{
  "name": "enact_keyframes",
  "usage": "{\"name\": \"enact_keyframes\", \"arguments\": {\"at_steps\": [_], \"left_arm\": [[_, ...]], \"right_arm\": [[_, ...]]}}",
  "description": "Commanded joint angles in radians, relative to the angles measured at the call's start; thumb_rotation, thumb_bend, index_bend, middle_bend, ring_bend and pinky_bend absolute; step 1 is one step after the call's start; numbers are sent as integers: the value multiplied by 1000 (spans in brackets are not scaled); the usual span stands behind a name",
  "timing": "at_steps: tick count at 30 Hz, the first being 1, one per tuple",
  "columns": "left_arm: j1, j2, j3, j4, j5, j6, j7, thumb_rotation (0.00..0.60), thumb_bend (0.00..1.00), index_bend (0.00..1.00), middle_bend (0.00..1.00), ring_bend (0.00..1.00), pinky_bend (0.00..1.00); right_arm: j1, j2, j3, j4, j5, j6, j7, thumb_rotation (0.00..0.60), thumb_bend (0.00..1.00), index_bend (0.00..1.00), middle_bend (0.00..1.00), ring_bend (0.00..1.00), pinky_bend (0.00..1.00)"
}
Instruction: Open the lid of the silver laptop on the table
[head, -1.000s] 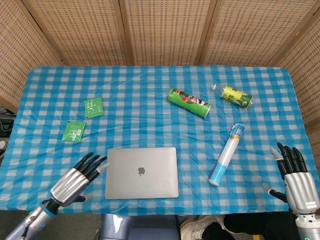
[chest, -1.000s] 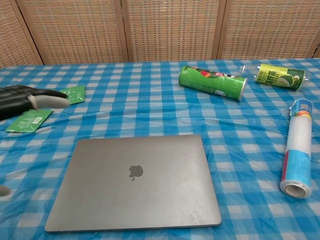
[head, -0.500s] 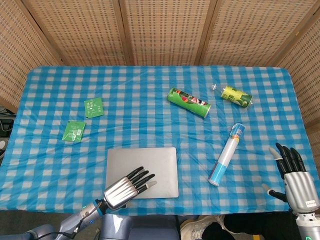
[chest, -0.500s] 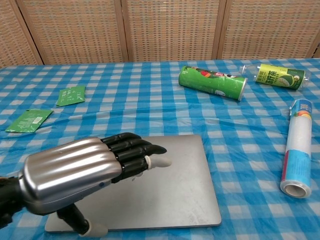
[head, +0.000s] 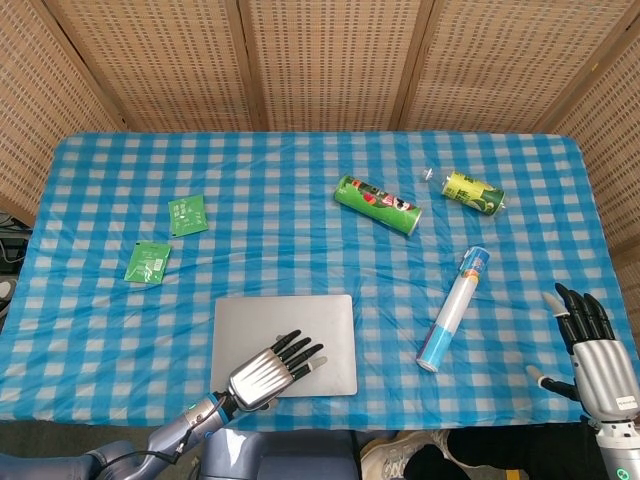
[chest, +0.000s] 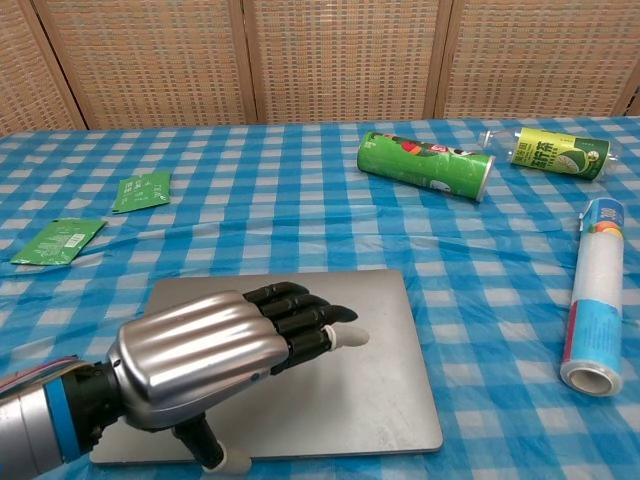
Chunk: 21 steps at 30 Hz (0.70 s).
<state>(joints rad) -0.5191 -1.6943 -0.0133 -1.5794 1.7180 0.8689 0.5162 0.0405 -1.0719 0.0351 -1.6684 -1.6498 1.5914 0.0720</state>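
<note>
Seemingly hovering, the left hand (chest: 215, 350), fingers spread, covers the closed silver laptop's (head: 300, 320) front edge.

We can make out large dark characters on the yellow-green-labelled bottle (chest: 558, 152) lying at the far right, though they are too blurred for us to read. The green tube (chest: 427, 165) carries red and white markings that we cannot read either. The print on the two green packets (chest: 58, 241) (chest: 141, 190) is too small.
</note>
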Motion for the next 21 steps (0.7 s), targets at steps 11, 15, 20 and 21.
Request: {"name": "enact_keyframes", "arguments": {"at_steps": [11,15,20,21], "left_arm": [[-20,-58,6,33,-81,-2,42,600,0,0,0,0,0],[-26,-68,8,41,-100,2,57,600,3,0,0,0,0],[-32,-73,12,43,-119,10,66,600,63,0,0,0,0],[-34,-73,13,43,-120,12,67,600,63,0,0,0,0]], "right_arm": [[-1,5,0,1,1,4,13,600,0,35,0,0,0],[-1,8,1,1,6,2,22,600,0,36,0,0,0],[-1,9,2,3,8,3,29,600,0,36,0,0,0],[-1,10,2,2,8,3,29,600,0,36,0,0,0]]}}
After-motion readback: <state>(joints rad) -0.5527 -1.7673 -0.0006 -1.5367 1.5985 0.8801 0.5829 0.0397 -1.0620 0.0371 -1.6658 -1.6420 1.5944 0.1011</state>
